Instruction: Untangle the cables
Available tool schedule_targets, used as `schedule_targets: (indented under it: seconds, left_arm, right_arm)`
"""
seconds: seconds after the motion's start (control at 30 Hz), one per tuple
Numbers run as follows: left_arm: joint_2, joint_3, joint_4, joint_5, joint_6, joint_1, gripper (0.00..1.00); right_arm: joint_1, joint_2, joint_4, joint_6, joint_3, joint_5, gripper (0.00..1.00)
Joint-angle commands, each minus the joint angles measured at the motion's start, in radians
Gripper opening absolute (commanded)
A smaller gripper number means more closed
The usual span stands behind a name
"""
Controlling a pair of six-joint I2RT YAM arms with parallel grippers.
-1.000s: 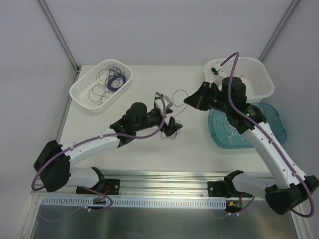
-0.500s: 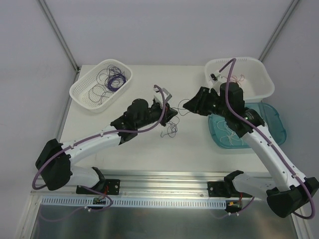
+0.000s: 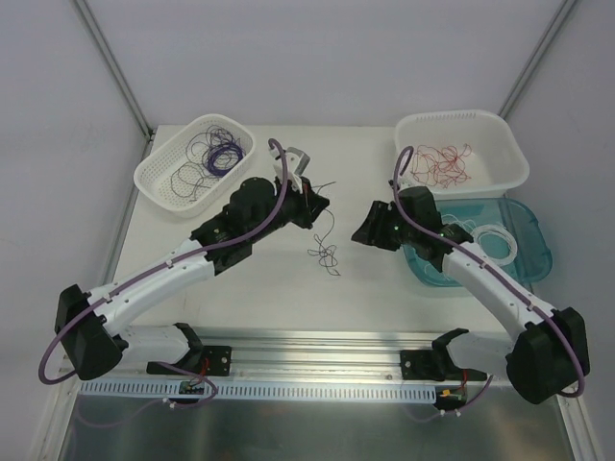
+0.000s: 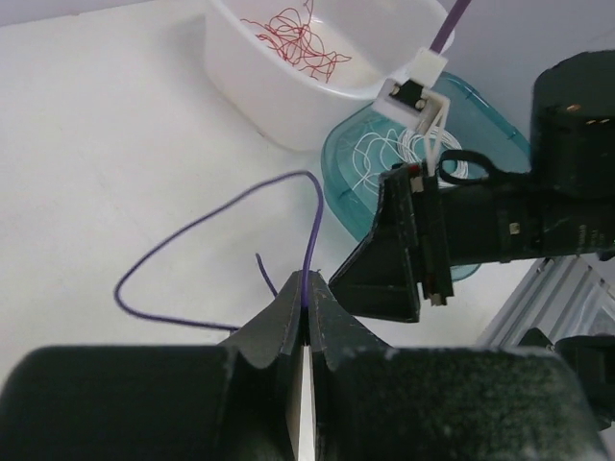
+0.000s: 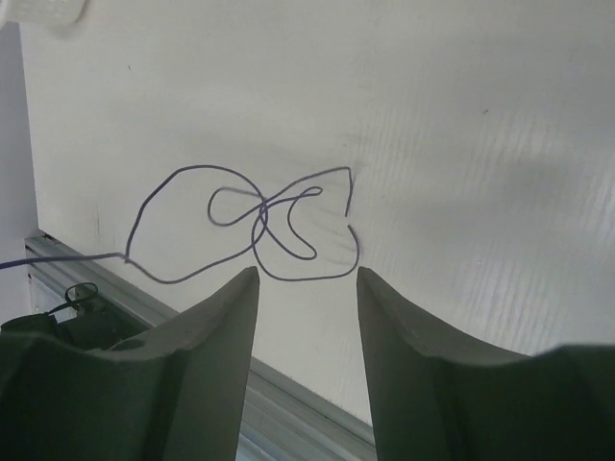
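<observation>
My left gripper [image 3: 313, 204] is shut on one end of a thin dark purple cable [image 3: 327, 255]. The cable hangs from the gripper and ends in a small curly knot above the table. In the left wrist view the closed gripper [image 4: 307, 288] pinches the purple cable [image 4: 221, 217], which arcs out in a wide loop. My right gripper [image 3: 363, 231] stands open just right of the knot, with nothing held. In its wrist view the gripper [image 5: 306, 274] hovers just short of the cable's looped tangle [image 5: 261, 227].
A white basket [image 3: 154, 175] at the back left holds purple cables [image 3: 217, 157]. A white bin [image 3: 511, 179] at the back right holds red cables [image 3: 440, 165]. In front of it a teal tray [image 3: 538, 261] holds white cables [image 3: 492, 242].
My left gripper has shut on the purple cable and drawn it back and to the left. My right gripper has opened, let the cable go and pulled back toward the near side.
</observation>
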Motion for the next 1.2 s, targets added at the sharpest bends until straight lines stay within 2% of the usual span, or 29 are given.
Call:
schedule_targets:
  seconds: [0.0, 0.17, 0.57, 0.97, 1.03, 1.17]
  left_arm:
    - [-0.022, 0.061, -0.038, -0.052, -0.054, -0.002, 0.0]
    - [-0.021, 0.089, -0.058, -0.072, -0.059, -0.002, 0.0]
    - [-0.025, 0.13, -0.078, -0.098, -0.066, -0.002, 0.0]
    - [-0.025, 0.164, -0.092, -0.136, -0.08, -0.002, 0.0]
    - [-0.025, 0.17, -0.095, -0.136, -0.082, -0.003, 0.0]
    - [-0.03, 0.186, -0.11, -0.161, -0.054, -0.002, 0.0]
  right_arm:
    - [0.004, 0.06, 0.194, 0.002, -0.038, -0.074, 0.51]
    - [0.027, 0.157, 0.263, -0.019, -0.052, -0.144, 0.56]
    - [0.084, 0.254, 0.466, -0.084, -0.131, -0.268, 0.62]
    - [0.145, 0.349, 0.523, -0.11, -0.045, -0.246, 0.63]
    - [0.155, 0.368, 0.524, -0.11, -0.031, -0.245, 0.58]
    - [0.161, 0.381, 0.532, -0.107, -0.038, -0.236, 0.35]
